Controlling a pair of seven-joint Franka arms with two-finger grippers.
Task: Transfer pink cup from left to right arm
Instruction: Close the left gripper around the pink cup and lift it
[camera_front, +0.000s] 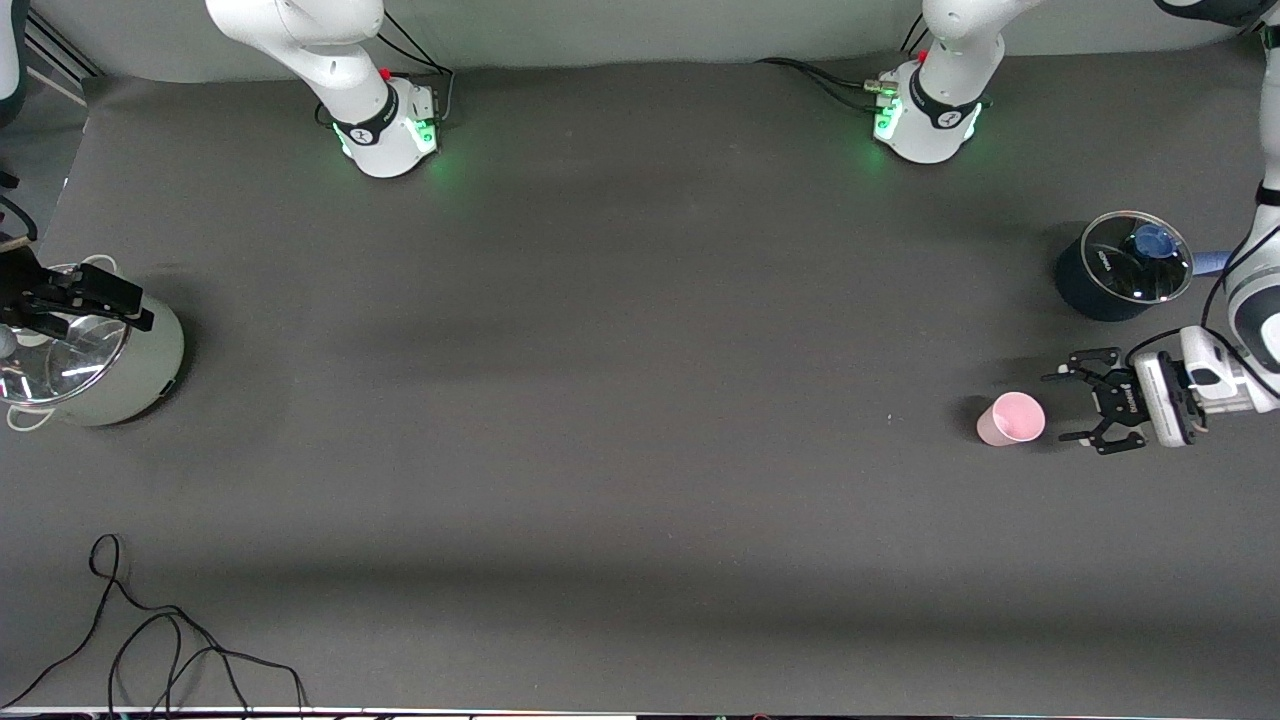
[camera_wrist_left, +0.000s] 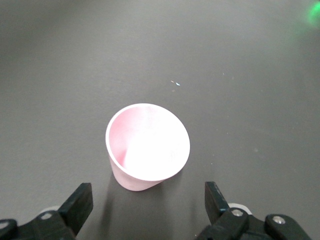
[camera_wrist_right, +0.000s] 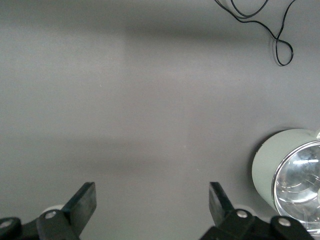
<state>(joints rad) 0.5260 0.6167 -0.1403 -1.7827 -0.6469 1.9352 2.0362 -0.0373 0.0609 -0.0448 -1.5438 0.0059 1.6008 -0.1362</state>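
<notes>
A loose black cable (camera_front: 150, 640) lies coiled on the worktop (camera_front: 620, 400) nearest the front camera, toward my right arm's end. Farther from the camera, at my left arm's end, the pink cup (camera_front: 1011, 418) stands upright on the worktop, rim up and nothing in it. My left tool (camera_front: 1075, 405) is down low just beside the cup, pointing at it, released with its jaws spread wide. In the left wrist view the cup (camera_wrist_left: 148, 147) sits ahead of the two black fingertips (camera_wrist_left: 80, 202), apart from both, not between them yet.

Farther from the camera than the cup stands a dark pot (camera_front: 1120, 268) with a glass lid and a blue knob.

My right tool (camera_front: 70, 295) hangs over the pale green pot (camera_front: 95, 350) at the other end of the worktop, also released, its jaws wide with nothing between them. The right wrist view shows that pot's shiny lid (camera_wrist_right: 299, 180) off to one side and the same cable (camera_wrist_right: 265, 25) on the grey surface.
</notes>
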